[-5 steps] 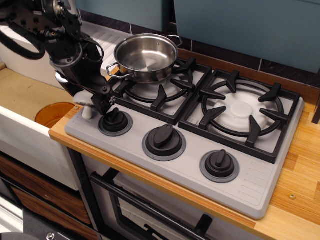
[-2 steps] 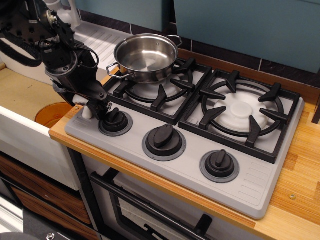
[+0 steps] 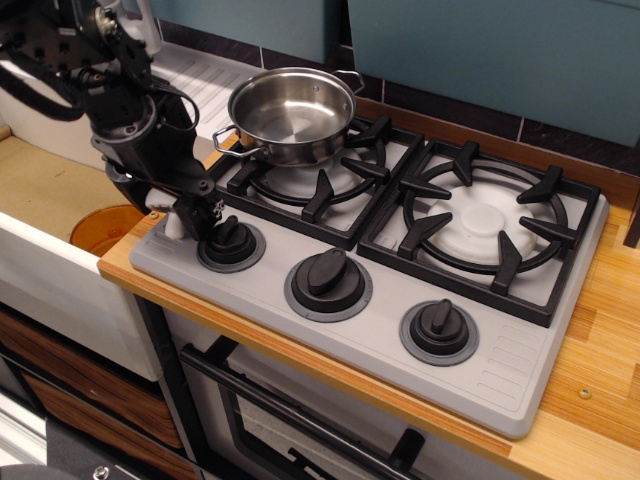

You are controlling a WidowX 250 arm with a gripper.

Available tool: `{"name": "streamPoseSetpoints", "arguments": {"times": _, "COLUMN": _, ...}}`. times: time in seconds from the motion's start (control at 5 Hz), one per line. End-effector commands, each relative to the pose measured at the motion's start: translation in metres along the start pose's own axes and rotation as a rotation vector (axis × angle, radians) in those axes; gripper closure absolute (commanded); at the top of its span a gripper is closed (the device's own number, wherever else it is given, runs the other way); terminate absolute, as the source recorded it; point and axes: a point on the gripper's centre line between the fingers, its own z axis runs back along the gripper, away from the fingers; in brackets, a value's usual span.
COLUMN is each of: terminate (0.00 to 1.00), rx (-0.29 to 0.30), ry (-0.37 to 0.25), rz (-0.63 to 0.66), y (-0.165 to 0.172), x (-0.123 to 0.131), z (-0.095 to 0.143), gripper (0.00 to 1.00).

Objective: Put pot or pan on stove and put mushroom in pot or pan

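Closing in on the mushroom [image 3: 175,226] now: that is the step you are in. Your pot [image 3: 292,112] already sits on the stove [image 3: 520,380], up on the left rear burner grate and empty, so the first half looks done. The mushroom stands at the stove's front-left corner, just beside the leftmost knob [image 3: 230,240], with its white stem and part of its cap showing under your gripper [image 3: 188,212].

Your fingers are down around that spot, but the black housing hides them; you cannot tell from here whether they are spread or already pinched on the stem.

Against a second ago, your arm has barely moved over the corner, and the mushroom, partly covered then, is still partly covered. The pot and knobs have not budged.

What you likely need next: a firm squeeze on the mushroom, a straight lift clear of that knob, then a carry back and right to drop it inside the pot. Mind the near loop handle [image 3: 230,141] on the way.
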Motion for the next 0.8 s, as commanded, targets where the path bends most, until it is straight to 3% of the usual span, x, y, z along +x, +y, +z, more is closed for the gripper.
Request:
{"name": "streamPoseSetpoints", "arguments": {"times": 0.0, "terminate": 0.0, "rx": 0.052, "ry": 0.028, "rz": 0.002, "y": 0.007, "x": 0.04, "z": 0.061, "gripper": 1.0}}
{"name": "streamPoseSetpoints", "arguments": {"times": 0.2, "terminate": 0.0, "rx": 0.04, "ry": 0.075, "rz": 0.019, "y": 0.004, "x": 0.069, "z": 0.083, "gripper": 1.0}}
{"name": "streamPoseSetpoints", "arguments": {"times": 0.4, "terminate": 0.0, "rx": 0.025, "ry": 0.078, "rz": 0.021, "y": -0.004, "x": 0.107, "z": 0.093, "gripper": 1.0}}
{"name": "streamPoseSetpoints", "arguments": {"times": 0.6, "terminate": 0.0, "rx": -0.003, "ry": 0.084, "rz": 0.024, "y": -0.014, "x": 0.139, "z": 0.086, "gripper": 1.0}}
